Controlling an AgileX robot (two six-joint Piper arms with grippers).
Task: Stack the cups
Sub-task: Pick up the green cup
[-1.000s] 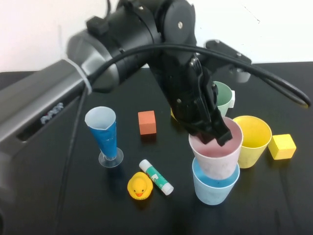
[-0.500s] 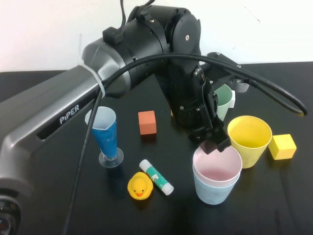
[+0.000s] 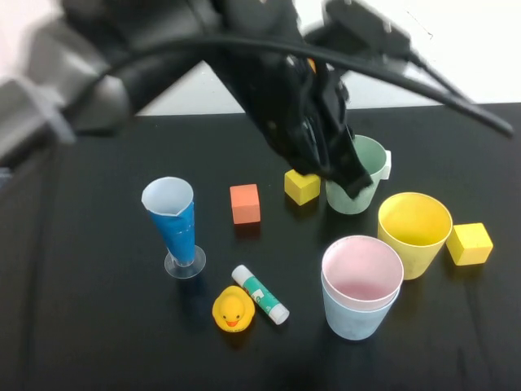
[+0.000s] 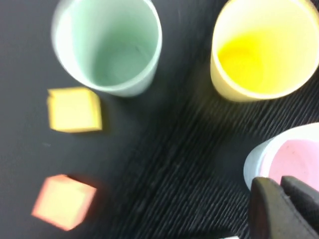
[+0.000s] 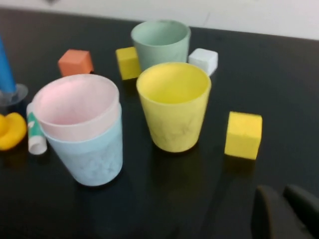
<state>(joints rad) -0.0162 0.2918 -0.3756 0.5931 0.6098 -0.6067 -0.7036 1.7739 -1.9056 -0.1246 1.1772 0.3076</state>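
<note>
The pink cup sits nested inside the light blue cup at the front right; both also show in the right wrist view, pink cup in light blue cup. The yellow cup stands upright just right of them. The green cup stands behind, partly hidden by my left gripper. That gripper hangs raised in front of the green cup, shut and empty; its wrist view looks down on the green cup, yellow cup and pink cup. My right gripper is shut and empty, raised over the table's right front, out of the high view.
A tall blue cone glass stands at the left. An orange cube, a yellow cube, a second yellow cube, a white cube, a glue stick and a rubber duck lie around the cups.
My left gripper let go of the pink cup, which dropped deeper into the light blue cup. The arm then rose and moved back toward the green cup.
</note>
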